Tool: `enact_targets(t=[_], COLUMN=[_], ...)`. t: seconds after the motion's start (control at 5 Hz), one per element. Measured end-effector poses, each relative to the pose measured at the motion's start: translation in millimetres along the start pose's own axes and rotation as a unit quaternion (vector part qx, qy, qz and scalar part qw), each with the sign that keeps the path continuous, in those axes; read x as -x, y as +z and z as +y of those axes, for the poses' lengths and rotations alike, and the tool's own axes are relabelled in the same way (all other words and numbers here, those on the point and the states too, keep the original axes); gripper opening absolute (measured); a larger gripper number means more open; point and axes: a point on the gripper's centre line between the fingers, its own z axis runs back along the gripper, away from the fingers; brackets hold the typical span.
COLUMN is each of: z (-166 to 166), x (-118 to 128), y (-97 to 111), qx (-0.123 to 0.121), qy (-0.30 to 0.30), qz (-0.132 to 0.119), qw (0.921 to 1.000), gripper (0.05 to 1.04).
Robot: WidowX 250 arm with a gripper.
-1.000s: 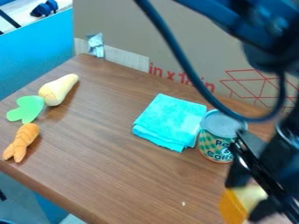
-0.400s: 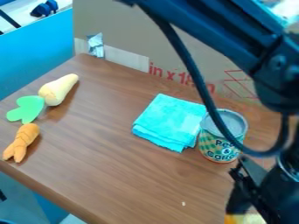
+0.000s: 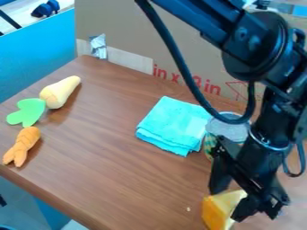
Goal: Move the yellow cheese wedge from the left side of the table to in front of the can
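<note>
Hand (image 3: 226,204) of mine pinching yellow wedge-shaped block (image 3: 214,213), front right of folded turquoise cloth (image 3: 174,123). Grey-lidded patterned can (image 3: 229,130) just right of cloth, partly behind me. Orange toy carrot (image 3: 24,143) on brown wooden desk (image 3: 120,166), well left of cloth.

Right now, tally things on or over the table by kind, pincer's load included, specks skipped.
Toys: 2 (cream toy with green leaves, orange toy)
Cloths: 1 (cloth)
Cans: 1 (can)
Blocks: 1 (yellow block, in pincer)
Total: 5
</note>
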Motion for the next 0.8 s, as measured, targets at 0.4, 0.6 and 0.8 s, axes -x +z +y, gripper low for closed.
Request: enact_targets(t=[0.4, 0.6, 0.8], z=[-13, -5, 33], x=[4, 25, 63], y=[1, 34, 63], qx=[0.015, 0.02, 0.036], qy=[-0.023, -0.007, 0.057], qz=[0.003, -0.046, -0.087], qw=[0.9996, 0.9987, 0.9939], gripper=[1.011, 1.007, 1.007])
